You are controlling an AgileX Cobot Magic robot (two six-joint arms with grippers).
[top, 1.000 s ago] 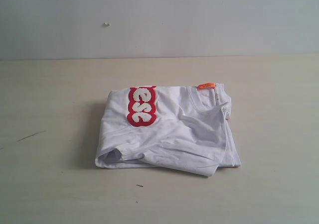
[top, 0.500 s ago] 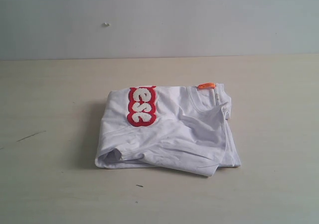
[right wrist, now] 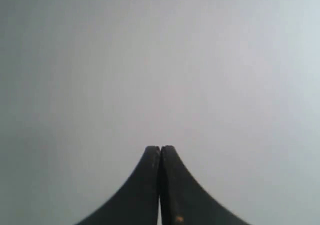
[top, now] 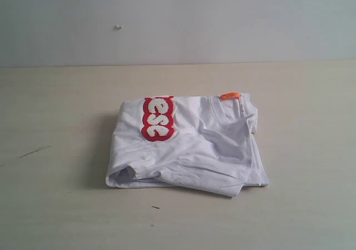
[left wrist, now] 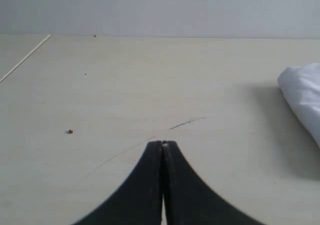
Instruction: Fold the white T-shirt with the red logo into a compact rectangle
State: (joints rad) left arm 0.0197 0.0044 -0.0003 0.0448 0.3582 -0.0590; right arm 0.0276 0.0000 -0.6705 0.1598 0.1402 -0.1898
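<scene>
Beige table (top: 55,205): white T-shirt (top: 194,150) folded, red logo (top: 158,118) partly hidden by fold. Left gripper (left wrist: 163,145), right gripper (right wrist: 160,148) clamped together, empty.

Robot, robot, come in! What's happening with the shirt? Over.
Left pincer shut, empty. Right pincer shut, empty. Shirt folded in a rough rectangle on table, logo partly showing. Nothing in the way.
</scene>
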